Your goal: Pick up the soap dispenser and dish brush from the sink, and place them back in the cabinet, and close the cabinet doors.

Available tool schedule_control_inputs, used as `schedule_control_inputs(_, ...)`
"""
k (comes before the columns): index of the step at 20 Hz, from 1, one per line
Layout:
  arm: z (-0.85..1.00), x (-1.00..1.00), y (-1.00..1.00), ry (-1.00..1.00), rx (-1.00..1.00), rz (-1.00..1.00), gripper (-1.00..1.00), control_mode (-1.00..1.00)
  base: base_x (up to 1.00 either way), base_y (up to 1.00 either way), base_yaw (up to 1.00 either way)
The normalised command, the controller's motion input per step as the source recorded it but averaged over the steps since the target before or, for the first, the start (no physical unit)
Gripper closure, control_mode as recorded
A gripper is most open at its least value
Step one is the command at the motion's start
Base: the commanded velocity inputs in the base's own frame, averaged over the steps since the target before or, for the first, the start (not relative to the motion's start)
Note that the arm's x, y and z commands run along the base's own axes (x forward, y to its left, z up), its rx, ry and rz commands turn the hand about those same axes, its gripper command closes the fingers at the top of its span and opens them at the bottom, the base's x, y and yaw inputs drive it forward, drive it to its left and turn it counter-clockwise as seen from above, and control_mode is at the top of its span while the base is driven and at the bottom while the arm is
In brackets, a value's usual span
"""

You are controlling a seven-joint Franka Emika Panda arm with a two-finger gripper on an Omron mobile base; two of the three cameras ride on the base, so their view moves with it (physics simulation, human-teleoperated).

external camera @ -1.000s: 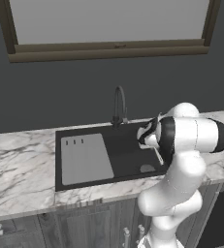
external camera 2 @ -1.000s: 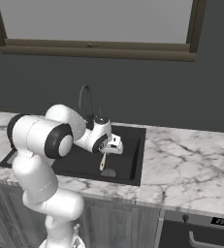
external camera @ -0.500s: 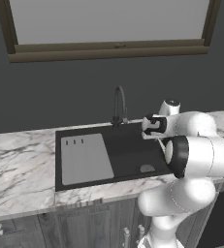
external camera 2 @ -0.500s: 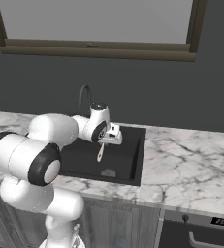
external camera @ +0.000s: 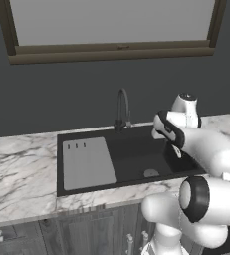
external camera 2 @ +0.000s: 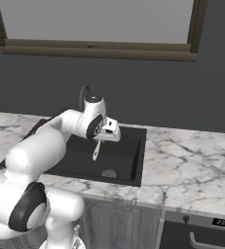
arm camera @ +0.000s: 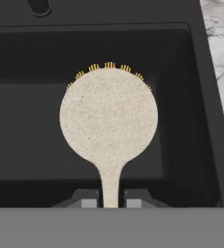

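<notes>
The end effector is clamped on the brush handle above the sink. Best lift it clear of the faucet before swinging toward the cabinet.

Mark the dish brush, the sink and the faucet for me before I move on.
dish brush [arm camera: 108,114]: hand view, middle of its round head.
sink [external camera: 131,152]: left base view, bare black basin floor.
faucet [external camera: 122,107]: left base view, curved neck.

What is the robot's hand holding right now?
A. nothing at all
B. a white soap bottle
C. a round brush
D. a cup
C: the gripper is shut on the handle of the dish brush, its round tan head hanging over the black sink.
</notes>
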Motion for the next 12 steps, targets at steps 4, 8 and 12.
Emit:
schedule_control_inputs(4, 0.48, -0.52, 0.05, -0.01, 0.00, 0.00, 1.00, -1.00, 0.00, 0.00, 0.00)
schedule_control_inputs(8, 0.52, -0.46, 0.13, 0.00, 0.00, 0.00, 1.00, -1.00, 0.00, 0.00, 0.00)
schedule_control_inputs(12, 0.51, -0.49, 0.08, 0.00, 0.00, 0.00, 1.00, -1.00, 0.00, 0.00, 0.00)
